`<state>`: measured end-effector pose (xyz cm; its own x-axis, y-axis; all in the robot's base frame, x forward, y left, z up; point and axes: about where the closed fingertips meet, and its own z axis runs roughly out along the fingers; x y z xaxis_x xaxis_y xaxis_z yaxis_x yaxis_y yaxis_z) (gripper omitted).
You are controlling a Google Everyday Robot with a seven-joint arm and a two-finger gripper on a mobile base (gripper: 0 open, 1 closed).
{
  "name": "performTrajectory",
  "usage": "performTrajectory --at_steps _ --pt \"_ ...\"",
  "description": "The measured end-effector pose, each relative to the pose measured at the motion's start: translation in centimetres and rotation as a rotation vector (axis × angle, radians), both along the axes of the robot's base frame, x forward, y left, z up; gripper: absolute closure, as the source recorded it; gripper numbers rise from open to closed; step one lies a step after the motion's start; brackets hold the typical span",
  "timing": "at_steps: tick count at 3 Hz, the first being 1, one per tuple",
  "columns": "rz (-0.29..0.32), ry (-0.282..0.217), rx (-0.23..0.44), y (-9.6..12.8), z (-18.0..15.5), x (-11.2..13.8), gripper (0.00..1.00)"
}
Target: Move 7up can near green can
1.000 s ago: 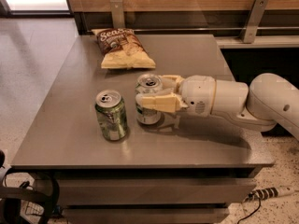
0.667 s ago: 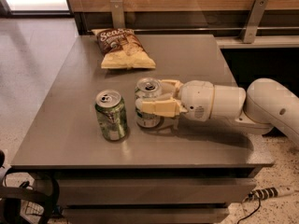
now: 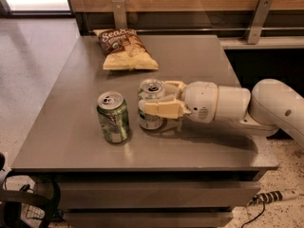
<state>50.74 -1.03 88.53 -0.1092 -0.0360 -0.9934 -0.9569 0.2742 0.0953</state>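
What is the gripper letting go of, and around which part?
The gripper is letting go of the 7up can around the middle of its side wall, one finger in front and one behind. The can stands upright on the table.

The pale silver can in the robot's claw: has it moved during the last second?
Barely. The gripper, opening around the pale silver-white 7up can, slid it a touch nearer the camera; no grab, release under way. The shiny metallic green can, the chip bag and the grey table stayed put.

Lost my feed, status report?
Gripper at table centre, opening around 7up can. Green can upright beside it, small gap. Chip bag farther back, clear of path.
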Motion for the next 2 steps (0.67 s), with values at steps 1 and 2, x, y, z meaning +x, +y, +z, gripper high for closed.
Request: performTrajectory --at_steps 1,2 --pt "0.0 0.0 0.0 0.02 0.06 0.0 0.25" --pt "0.0 0.0 0.0 0.02 0.07 0.0 0.04"
